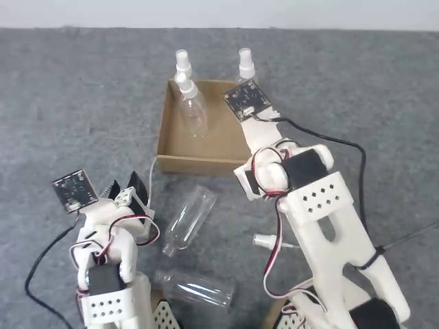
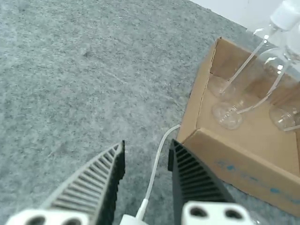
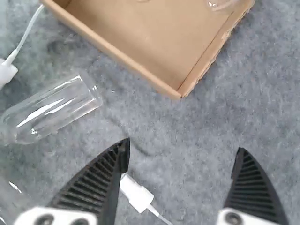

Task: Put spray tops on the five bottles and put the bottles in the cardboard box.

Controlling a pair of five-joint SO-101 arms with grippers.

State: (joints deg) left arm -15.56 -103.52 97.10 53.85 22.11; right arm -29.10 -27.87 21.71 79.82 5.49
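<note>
my right jaws stand wide open over the bench (image 3: 262, 70), and the loose spray top (image 3: 136, 193) lies on its side just under the inner edge of one jaw, with its thin dip tube trailing off toward the wrist. it's a light plastic piece that i'd expect to skate on the felt if nudged. i'd close across the stubby white collar and not on the tube, which looks bendy and would flex away.

my left jaws are part open and empty above another spray top (image 2: 152, 178). its head lies on the felt beneath them and the tube pokes out past the tips toward the corner of the cardboard box (image 3: 154, 33). there's no grip on it yet, though i'd judge the head could twist in one.

an uncapped bottle (image 3: 49, 110) lies beyond the right jaws, between them and the box, and a second uncapped bottle (image 1: 195, 288) lies back beside the arm bases. both are clear, thin-walled and round, so probably slick and ready to roll. i'd take one around the mid-body with gentle pressure. the capped bottles (image 1: 192, 110) already stand at the box's far end.
</note>
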